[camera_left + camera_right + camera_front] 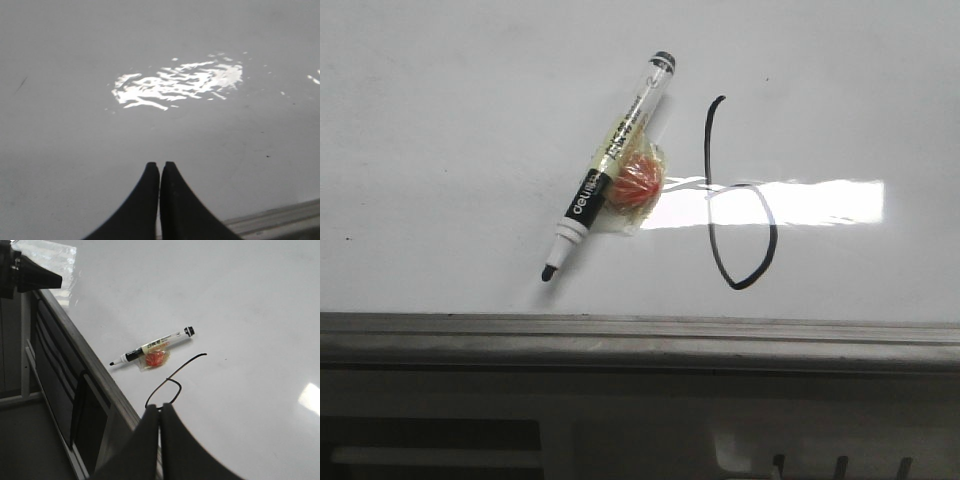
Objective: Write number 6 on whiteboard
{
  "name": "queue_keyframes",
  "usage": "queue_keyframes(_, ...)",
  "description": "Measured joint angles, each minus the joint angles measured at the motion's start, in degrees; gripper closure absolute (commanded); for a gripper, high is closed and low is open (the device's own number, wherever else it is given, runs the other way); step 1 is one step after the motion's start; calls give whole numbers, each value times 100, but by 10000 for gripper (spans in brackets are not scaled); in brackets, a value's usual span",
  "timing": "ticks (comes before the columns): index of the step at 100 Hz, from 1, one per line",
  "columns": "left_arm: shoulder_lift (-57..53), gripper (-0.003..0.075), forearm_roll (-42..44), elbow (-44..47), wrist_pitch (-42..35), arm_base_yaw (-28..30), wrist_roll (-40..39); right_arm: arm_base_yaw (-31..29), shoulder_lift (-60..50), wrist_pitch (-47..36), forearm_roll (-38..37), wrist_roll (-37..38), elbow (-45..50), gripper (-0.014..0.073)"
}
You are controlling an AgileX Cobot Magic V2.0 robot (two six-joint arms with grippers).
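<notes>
Lying loose beyond the right jaws [160,407], both pairs pressed together and empty, the marker [608,208] could roll and smear the number 6 [738,200].

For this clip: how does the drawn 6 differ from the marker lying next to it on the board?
The number 6 is a flat thin black line on the whiteboard; the marker is a solid pen lying on it, uncapped, with an orange lump taped to its barrel. In the front view the 6 stands roughly upright, while the marker lies slanted, tip toward the near edge rail. The 6 is curved with a lower loop; the marker is straight. Both are of similar length, and neither is held.
</notes>
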Motion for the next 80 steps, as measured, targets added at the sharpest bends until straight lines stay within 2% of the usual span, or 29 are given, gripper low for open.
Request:
queue_keyframes(11, -214, 739, 214, 0, 404, 273, -468, 0, 0, 0, 0, 0, 0, 657)
queue_keyframes(40, -835, 739, 399, 0, 1602, 601, -607, 0, 0, 0, 0, 0, 0, 657)
queue_keyframes(80, -835, 739, 399, 0, 1682, 628, -607, 0, 0, 22, 0, 0, 0, 657)
